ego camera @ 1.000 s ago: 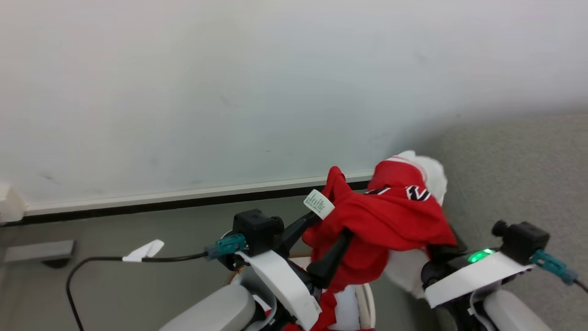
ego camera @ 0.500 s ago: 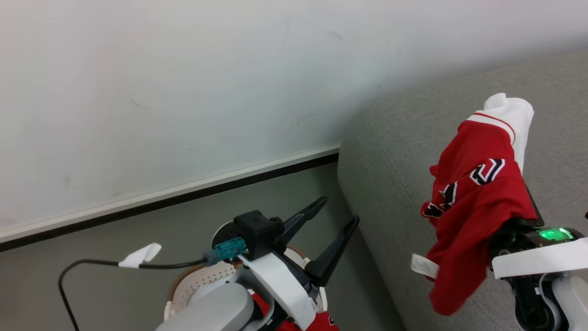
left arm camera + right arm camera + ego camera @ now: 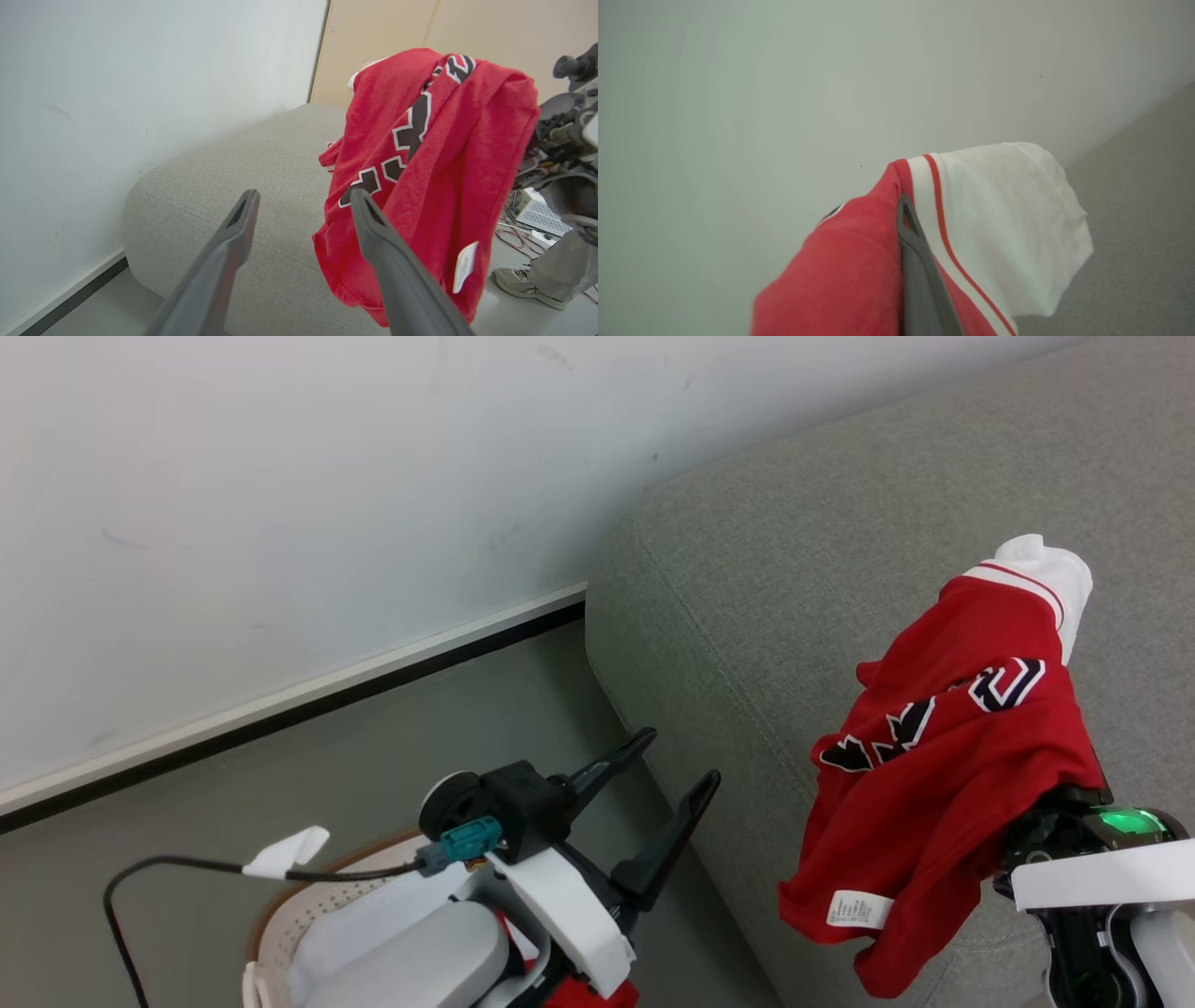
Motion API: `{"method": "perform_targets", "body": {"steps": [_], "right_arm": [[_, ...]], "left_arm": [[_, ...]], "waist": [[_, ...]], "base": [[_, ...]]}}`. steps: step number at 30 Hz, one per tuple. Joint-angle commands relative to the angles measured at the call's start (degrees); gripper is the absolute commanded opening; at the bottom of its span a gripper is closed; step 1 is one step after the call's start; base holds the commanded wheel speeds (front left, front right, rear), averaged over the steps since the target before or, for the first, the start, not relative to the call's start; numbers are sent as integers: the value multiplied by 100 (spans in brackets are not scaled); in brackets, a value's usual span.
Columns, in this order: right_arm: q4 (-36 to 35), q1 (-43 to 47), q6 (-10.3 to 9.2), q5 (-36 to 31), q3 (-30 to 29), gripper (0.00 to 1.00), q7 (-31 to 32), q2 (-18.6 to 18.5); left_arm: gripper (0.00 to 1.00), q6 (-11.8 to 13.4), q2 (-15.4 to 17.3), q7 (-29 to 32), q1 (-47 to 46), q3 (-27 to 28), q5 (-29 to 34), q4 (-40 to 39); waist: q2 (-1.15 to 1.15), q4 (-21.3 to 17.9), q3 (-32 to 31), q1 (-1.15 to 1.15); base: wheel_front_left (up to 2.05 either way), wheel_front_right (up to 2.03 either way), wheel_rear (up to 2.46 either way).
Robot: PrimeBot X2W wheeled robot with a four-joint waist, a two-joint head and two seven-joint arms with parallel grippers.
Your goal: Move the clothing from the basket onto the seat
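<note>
across the right half of the head view, the grey seat [image 3: 840,523] now spreads where a second ago i saw mostly wall [image 3: 280,476]; the camera has swung round with the waist. over the seat's front edge, at right of frame, hangs the red garment [image 3: 943,756], draped from my right gripper [image 3: 906,224], fingers clamped tight on its white-trimmed end. at lower left the basket [image 3: 280,915] sits on the floor [image 3: 373,756], a scrap of red showing beside it under my arm. above it my left gripper [image 3: 683,758], which was already open a second ago, still stands wide, empty. i judge this piece ready to lower onto the seat.
</note>
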Motion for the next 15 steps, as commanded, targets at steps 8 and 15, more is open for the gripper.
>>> {"method": "perform_targets", "body": {"steps": [8,15], "right_arm": [[102,-665,-10,247,-30,0,4,28],[405,-1974,-10,598,-448,0,155,-328]], "left_arm": [[100,22,156,121,-344,-26,249,-68],[100,17,359,364,-716,-7,382,-297]], "waist": [[0,84,612,0],[0,408,1506,0]], "base": [[0,0,0],[0,0,0]]}}
